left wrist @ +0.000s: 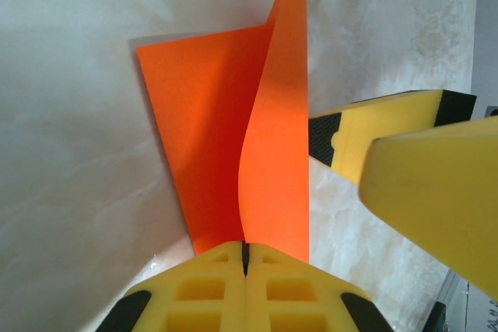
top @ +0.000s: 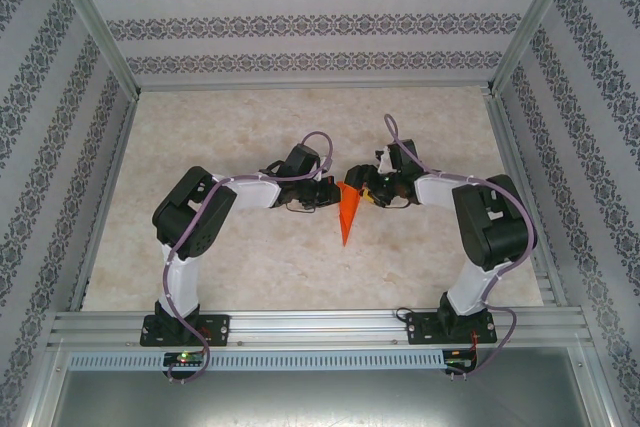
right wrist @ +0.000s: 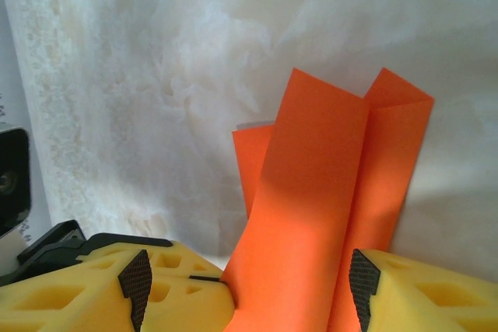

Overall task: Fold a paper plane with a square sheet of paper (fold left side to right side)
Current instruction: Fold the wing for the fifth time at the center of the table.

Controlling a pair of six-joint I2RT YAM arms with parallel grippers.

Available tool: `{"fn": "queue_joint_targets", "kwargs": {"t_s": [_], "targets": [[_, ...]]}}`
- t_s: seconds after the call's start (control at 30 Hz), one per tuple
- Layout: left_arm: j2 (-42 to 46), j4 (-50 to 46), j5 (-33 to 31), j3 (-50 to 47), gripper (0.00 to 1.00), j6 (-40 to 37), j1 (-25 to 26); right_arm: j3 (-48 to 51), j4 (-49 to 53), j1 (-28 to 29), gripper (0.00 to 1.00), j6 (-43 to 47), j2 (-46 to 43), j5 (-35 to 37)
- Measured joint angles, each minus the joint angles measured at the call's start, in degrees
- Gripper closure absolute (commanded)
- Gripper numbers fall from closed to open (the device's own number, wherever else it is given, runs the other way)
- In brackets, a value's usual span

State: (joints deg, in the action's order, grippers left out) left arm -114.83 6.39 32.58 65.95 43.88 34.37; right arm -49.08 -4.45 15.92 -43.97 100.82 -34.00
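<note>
Orange paper (top: 346, 209) lay at middle of table (top: 250, 267) as creased wedge, one flap upright. Left gripper (left wrist: 245, 258) pinched flap's edge tight, apparently steadying it. Right gripper (right wrist: 288, 285) gaped wide around flap, gripping nothing, likely poised to fold.

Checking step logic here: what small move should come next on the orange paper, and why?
Probably close the right gripper on the raised flap: its jaws stand open either side of it, while the left gripper is shut on the folded orange paper, anchoring it.
</note>
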Motion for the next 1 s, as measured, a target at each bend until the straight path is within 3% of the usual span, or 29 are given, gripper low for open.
{"fn": "queue_joint_targets", "kwargs": {"t_s": [1.0], "targets": [[-3.6, -1.7, -0.2, 2.6, 1.00, -1.7, 0.0, -3.5, 5.4, 1.4, 0.30, 3.9, 2.2, 1.9]]}}
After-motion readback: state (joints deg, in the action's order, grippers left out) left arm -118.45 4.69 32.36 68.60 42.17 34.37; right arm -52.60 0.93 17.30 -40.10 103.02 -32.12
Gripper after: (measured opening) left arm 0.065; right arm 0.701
